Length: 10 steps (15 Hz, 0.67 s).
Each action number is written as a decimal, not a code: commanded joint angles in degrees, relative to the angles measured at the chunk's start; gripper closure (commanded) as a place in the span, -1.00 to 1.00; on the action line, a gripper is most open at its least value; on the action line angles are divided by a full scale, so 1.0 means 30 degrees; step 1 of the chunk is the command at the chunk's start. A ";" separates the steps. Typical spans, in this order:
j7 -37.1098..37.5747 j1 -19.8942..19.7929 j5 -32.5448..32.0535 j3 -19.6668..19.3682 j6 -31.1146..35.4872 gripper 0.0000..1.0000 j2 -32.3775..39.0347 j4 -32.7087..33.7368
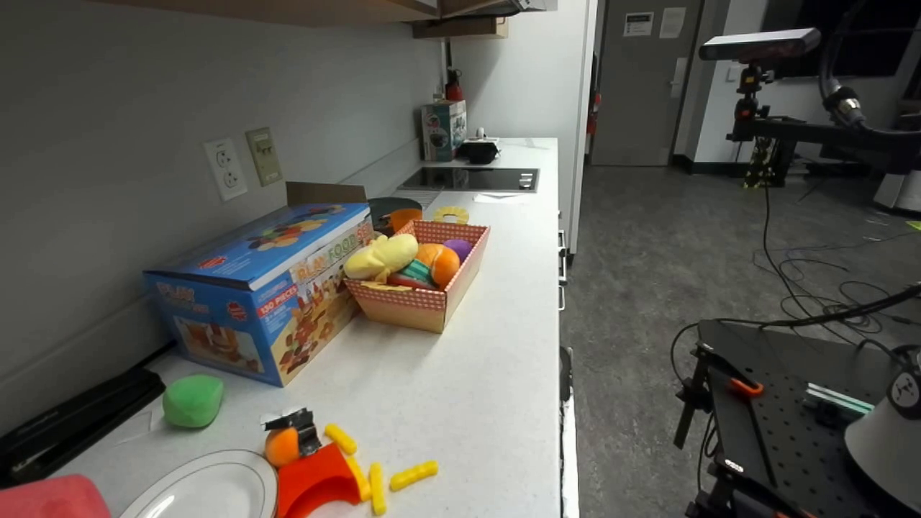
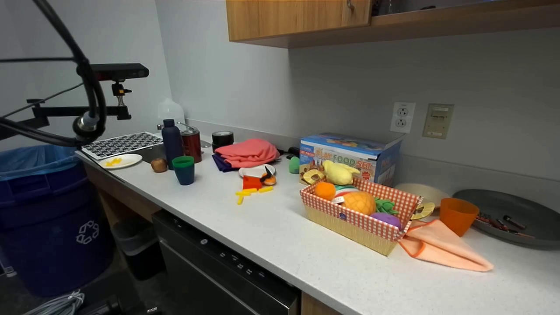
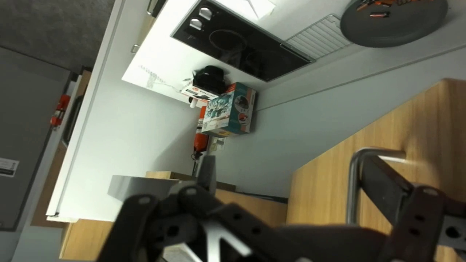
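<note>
gripper [image 3: 289, 165] spread, handle [image 3: 352, 196] between its fingers [image 3: 384, 185] in the wrist view
its long axis runs up that view, beside one finger, near a corner of the cabinet door [image 3: 320, 196]; contact unclear.

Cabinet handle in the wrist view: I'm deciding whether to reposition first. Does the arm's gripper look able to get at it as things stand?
Probably yes: the gripper is open, the cabinet handle shows largely between its parted fingers, and nothing visible blocks the gap. Depth is hard to judge.
</note>
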 commanded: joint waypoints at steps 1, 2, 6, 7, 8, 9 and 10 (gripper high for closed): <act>0.1392 -0.2583 -0.2982 -0.0533 0.1237 -1.00 0.0513 -0.0225; 0.1659 -0.2888 -0.3674 -0.0437 0.1058 -1.00 0.0348 -0.0354; 0.1697 -0.2946 -0.4879 -0.0716 -0.0879 -1.00 0.0014 -0.0291; 0.0914 -0.2473 -0.4257 -0.1062 -0.1741 -1.00 -0.0458 -0.0217; 0.0235 -0.2001 -0.3629 -0.1448 -0.2273 -1.00 -0.0583 -0.0074; -0.0470 -0.1650 -0.3044 -0.1724 -0.2924 -1.00 -0.0783 0.0071; -0.0946 -0.1429 -0.2606 -0.1889 -0.3521 -1.00 -0.0721 0.0231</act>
